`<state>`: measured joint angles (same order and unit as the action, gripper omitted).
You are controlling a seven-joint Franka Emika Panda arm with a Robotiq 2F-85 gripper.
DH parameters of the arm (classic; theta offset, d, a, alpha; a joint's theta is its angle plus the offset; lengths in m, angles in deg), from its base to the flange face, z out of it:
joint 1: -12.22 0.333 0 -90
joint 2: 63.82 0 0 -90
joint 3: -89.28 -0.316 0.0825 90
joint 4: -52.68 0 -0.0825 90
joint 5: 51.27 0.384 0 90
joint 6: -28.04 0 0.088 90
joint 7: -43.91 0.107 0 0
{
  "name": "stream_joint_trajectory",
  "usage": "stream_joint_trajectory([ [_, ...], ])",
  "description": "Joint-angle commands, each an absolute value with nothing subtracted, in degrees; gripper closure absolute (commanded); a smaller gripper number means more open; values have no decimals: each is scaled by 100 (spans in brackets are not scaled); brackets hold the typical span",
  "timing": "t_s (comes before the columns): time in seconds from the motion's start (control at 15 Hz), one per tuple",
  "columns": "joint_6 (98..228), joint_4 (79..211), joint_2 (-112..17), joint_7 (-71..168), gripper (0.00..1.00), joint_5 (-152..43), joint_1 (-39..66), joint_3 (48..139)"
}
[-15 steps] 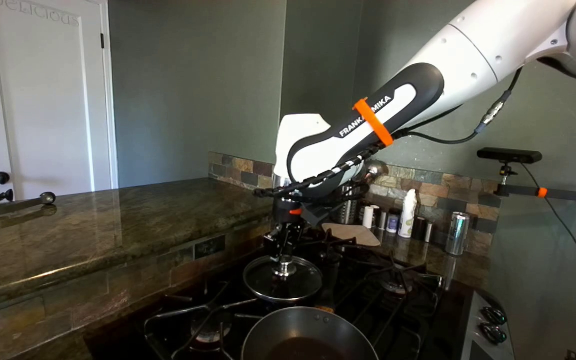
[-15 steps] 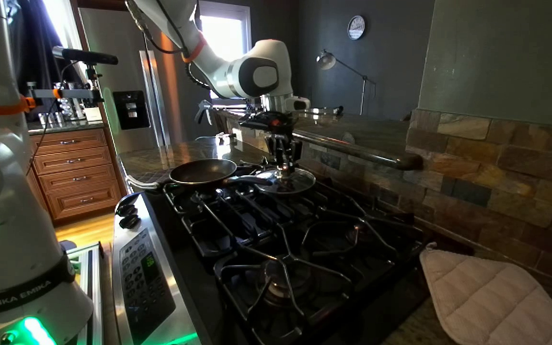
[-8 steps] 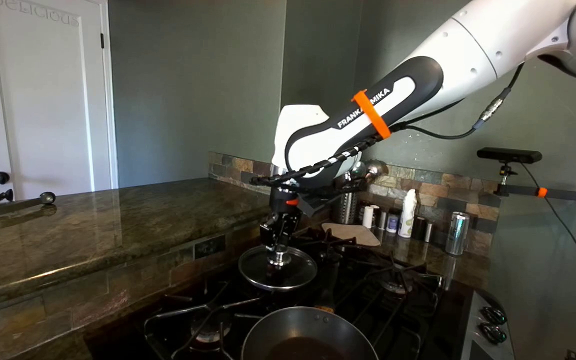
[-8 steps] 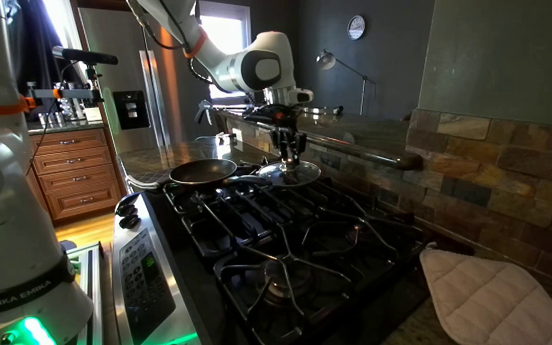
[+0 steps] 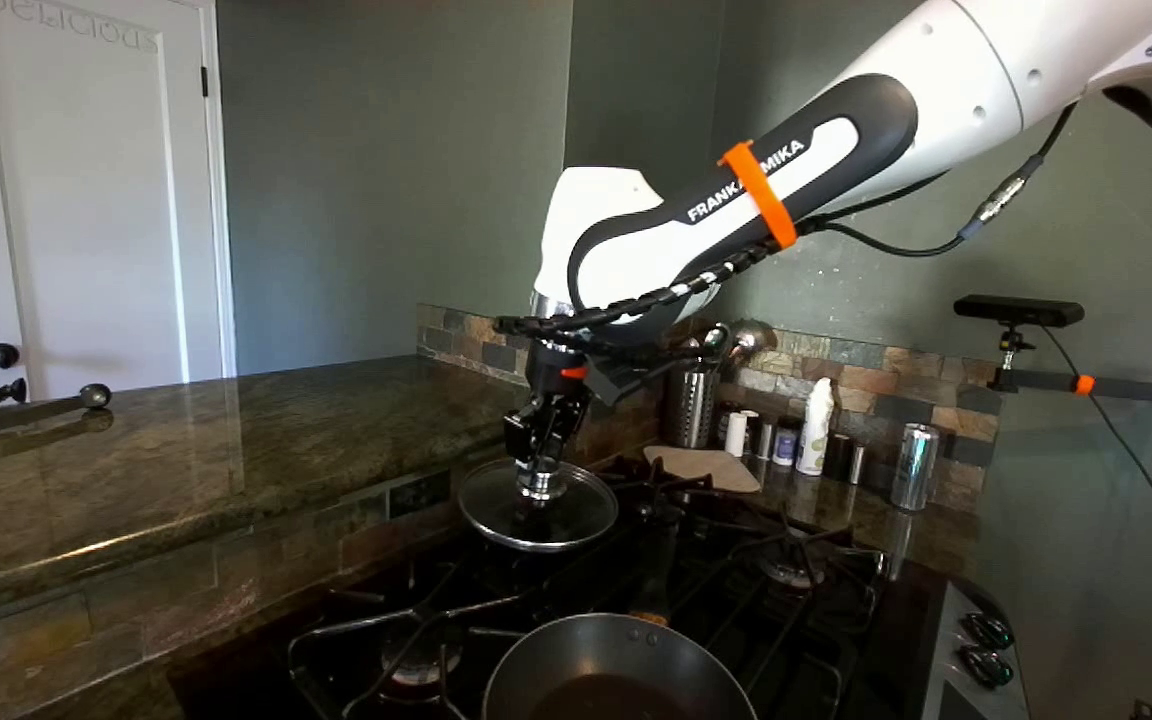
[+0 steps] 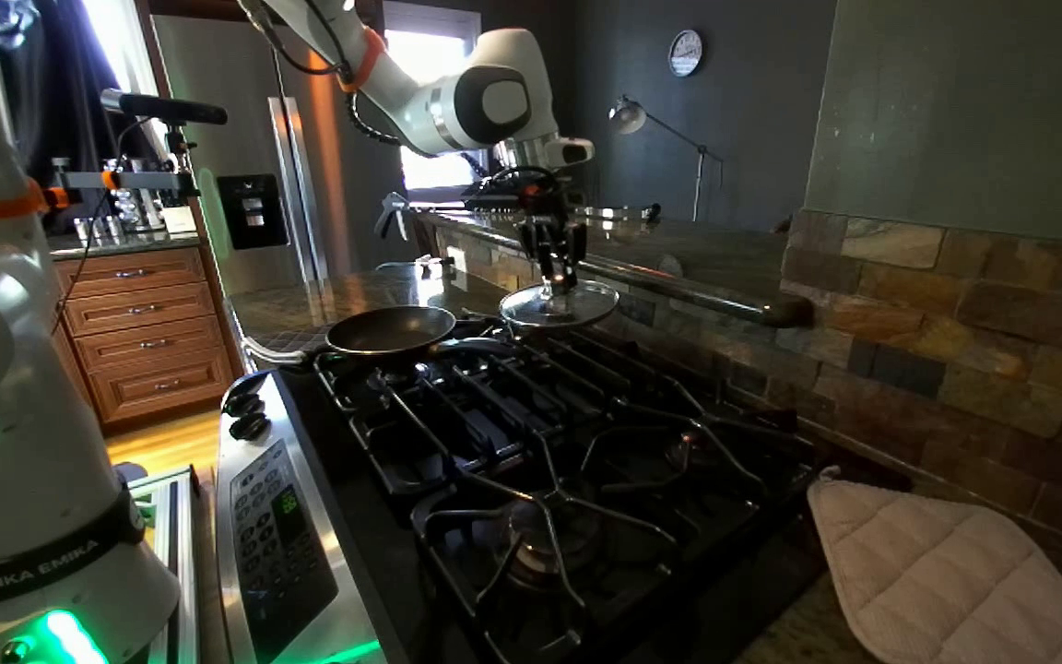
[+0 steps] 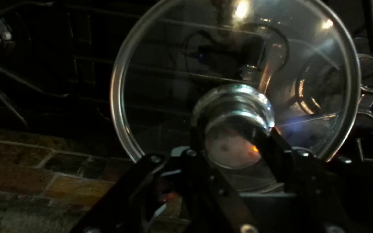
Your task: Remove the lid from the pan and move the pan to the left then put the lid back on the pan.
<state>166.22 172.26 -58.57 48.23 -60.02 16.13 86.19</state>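
Grey-green walls (image 5: pixel 386 180), stone-tiled backsplash (image 6: pixel 909 318), dark pan (image 6: pixel 391 330) on black gas stove (image 6: pixel 531 470), gripper (image 7: pixel 235 134) above grasping glass lid (image 7: pixel 231 64) by its knob (image 7: pixel 233 150)

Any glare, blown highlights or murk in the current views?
Wrist view: dim and soft, with bright reflections on the lid; in an exterior view, the window is blown out and the stovetop mostly dark; in an exterior view, pale reflections on the countertop.

In an exterior view, the pan (image 6: pixel 391 332) rests far left on the stove (image 6: pixel 531 480); the lid (image 6: pixel 560 312) hangs above its far right; a pot holder (image 6: pixel 955 572) lies beside its near right corner.
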Motion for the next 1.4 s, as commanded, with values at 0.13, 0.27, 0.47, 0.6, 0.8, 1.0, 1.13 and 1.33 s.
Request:
stream_joint_trajectory([
  [0.13, 16369, 17358, -6306, 5038, 77, -6139, 1779, 8503],
  [0.27, 16299, 17449, -6440, 5071, 77, -6150, 1825, 8447],
  [0.47, 16133, 17694, -6686, 5040, 77, -6062, 1921, 8294],
  [0.6, 16004, 17872, -6851, 5047, 77, -6042, 1999, 8184],
  [0.8, 16014, 18240, -7104, 5213, 77, -6076, 2114, 8002],
  [1.0, 16066, 18639, -7422, 5416, 77, -6086, 2190, 7846],
  [1.13, 16129, 18920, -7703, 5688, 77, -6032, 2209, 7767],
  [1.33, 16093, 19233, -8070, 6087, 77, -5977, 2206, 7658],
])
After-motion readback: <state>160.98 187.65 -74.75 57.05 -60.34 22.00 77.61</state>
